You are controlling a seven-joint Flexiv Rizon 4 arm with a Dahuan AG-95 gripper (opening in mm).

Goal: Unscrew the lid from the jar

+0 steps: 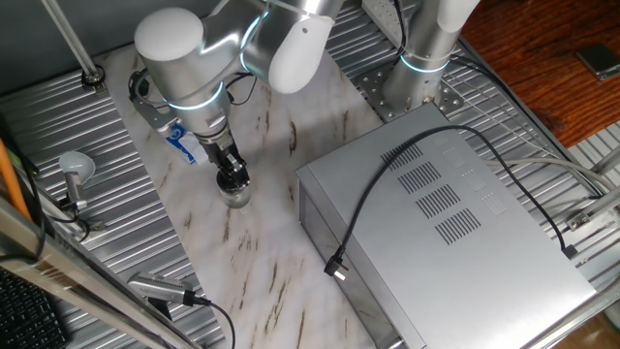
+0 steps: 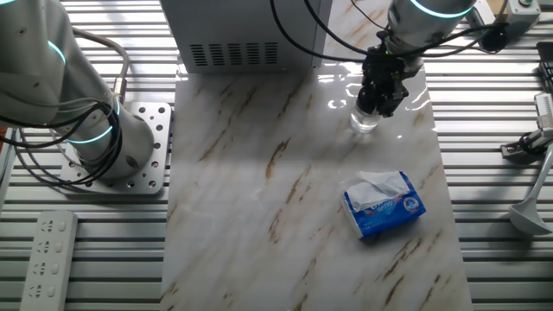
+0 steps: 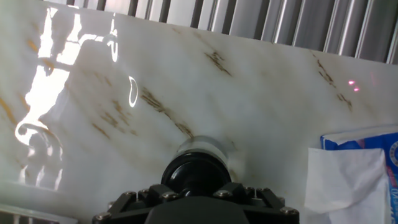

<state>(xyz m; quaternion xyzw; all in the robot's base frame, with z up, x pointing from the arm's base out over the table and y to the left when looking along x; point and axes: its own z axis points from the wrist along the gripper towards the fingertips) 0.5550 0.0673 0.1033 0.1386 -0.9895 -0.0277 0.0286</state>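
Observation:
The small clear jar [image 1: 237,200] stands upright on the marble board, left of the grey metal box. It also shows in the other fixed view [image 2: 364,123] and in the hand view [image 3: 207,147]. My gripper [image 1: 232,180] comes straight down onto its top. In the hand view the black lid [image 3: 193,175] sits between my fingers [image 3: 245,194], which close against its sides. In both fixed views the fingers hide most of the lid. The gripper also shows in the other fixed view [image 2: 378,100].
A grey metal box [image 1: 455,223] with a black cable [image 1: 387,184] lying on it stands to the right of the jar. A blue-and-white packet [image 2: 383,204] lies on the board near the jar. A second arm's base [image 2: 95,130] stands beside the board.

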